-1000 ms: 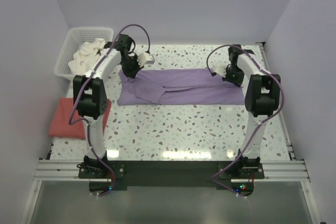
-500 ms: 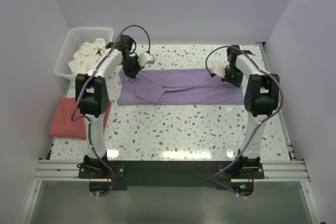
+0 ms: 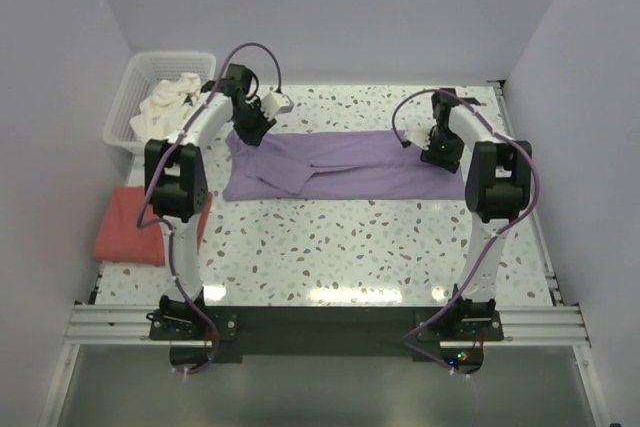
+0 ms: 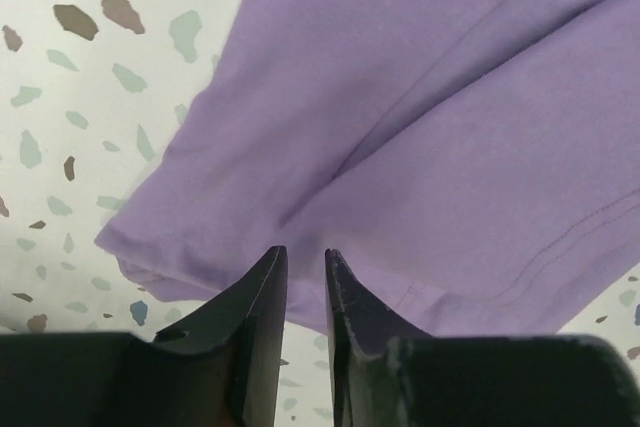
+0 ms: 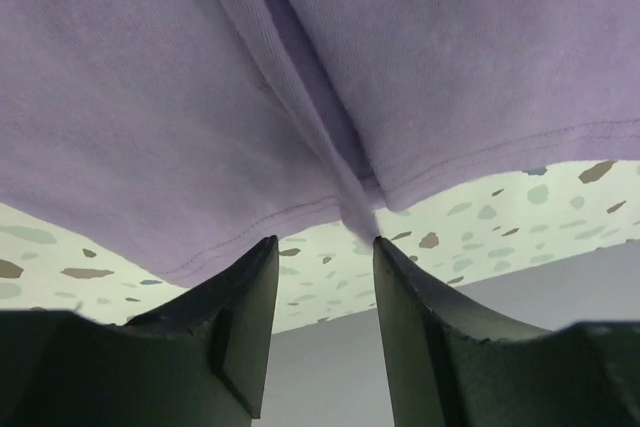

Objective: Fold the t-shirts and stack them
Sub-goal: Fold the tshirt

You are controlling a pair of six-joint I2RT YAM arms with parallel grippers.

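Purple t-shirt (image 3: 340, 165) lies as flat strip near far edge of surface (image 3: 330, 247). Cloth looks light, limp, likely sags from one point: you take hem corners at both ends. Left gripper (image 4: 302, 255) narrowly spread, right gripper (image 5: 322, 242) spread wider, both pinching nothing.

The left arm (image 3: 175, 187) hides part of the red cloth (image 3: 120, 227), and both wrist views crop the purple shirt (image 4: 450, 97).

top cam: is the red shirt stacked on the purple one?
No. The folded red shirt lies alone at the left side of the view, apart from the purple shirt, which is spread out farther back.
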